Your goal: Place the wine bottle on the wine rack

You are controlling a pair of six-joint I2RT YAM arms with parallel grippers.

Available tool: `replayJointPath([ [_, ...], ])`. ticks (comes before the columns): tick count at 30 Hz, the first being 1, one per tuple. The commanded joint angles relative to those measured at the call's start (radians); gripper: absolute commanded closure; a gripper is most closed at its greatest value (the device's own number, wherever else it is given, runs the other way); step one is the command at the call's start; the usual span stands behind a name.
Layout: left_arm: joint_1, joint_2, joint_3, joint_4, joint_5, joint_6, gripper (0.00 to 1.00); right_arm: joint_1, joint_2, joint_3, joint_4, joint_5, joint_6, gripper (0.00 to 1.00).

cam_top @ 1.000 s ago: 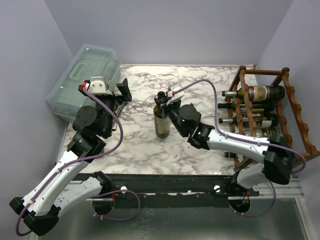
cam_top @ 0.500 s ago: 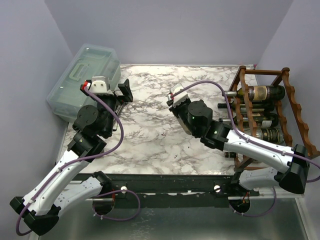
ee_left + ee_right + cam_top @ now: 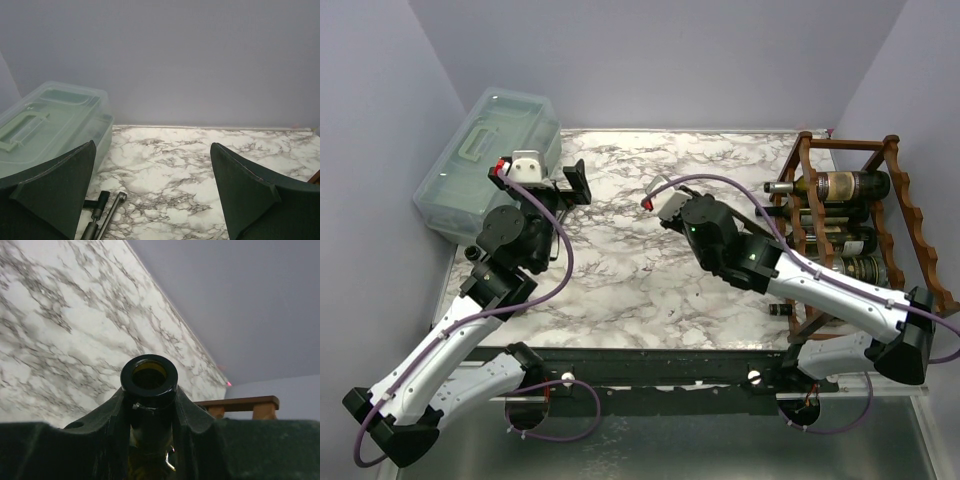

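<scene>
In the right wrist view, the dark glass wine bottle (image 3: 149, 375) shows only its open mouth and neck. My right gripper (image 3: 149, 402) is shut on that neck, one black finger (image 3: 107, 415) on each side. From above, the right gripper (image 3: 667, 207) hangs over the middle of the marble table, and the wrist hides the bottle. The reddish-brown wine rack (image 3: 905, 215) stands at the table's right edge with several bottles lying in it; one of its rails (image 3: 240, 404) shows just right of the held neck. At the left, my left gripper (image 3: 558, 182) (image 3: 152, 145) is open over bare marble.
A translucent plastic lidded box (image 3: 490, 160) (image 3: 45, 120) sits at the back left corner. A black-handled metal tool (image 3: 102, 210) lies on the marble table (image 3: 620, 270) beside it, under the left gripper. Grey walls close in the back and both sides.
The bottle stood upright on the table in the right gripper; it has since been lifted and carried right toward the rack, and is now hidden under the wrist. The left arm shifted slightly.
</scene>
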Motion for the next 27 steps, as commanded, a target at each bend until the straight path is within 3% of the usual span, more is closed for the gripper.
replayJointPath([
  [1, 0.003, 0.011, 0.025, -0.005, 0.026, -0.012, 0.02, 0.004, 0.044, 0.051, -0.032, 0.15, -0.223, 0.99],
  [3, 0.003, 0.016, 0.029, -0.01, 0.02, -0.011, 0.02, 0.004, 0.055, 0.041, -0.057, 0.139, -0.288, 1.0],
  [6, 0.004, 0.009, 0.029, -0.011, 0.019, -0.012, 0.02, 0.005, 0.038, -0.032, 0.075, 0.143, -0.435, 1.0],
  [27, -0.014, -0.019, 0.028, -0.011, 0.01, -0.011, 0.02, -0.149, 0.089, -0.004, -0.088, -0.011, -0.56, 1.0],
])
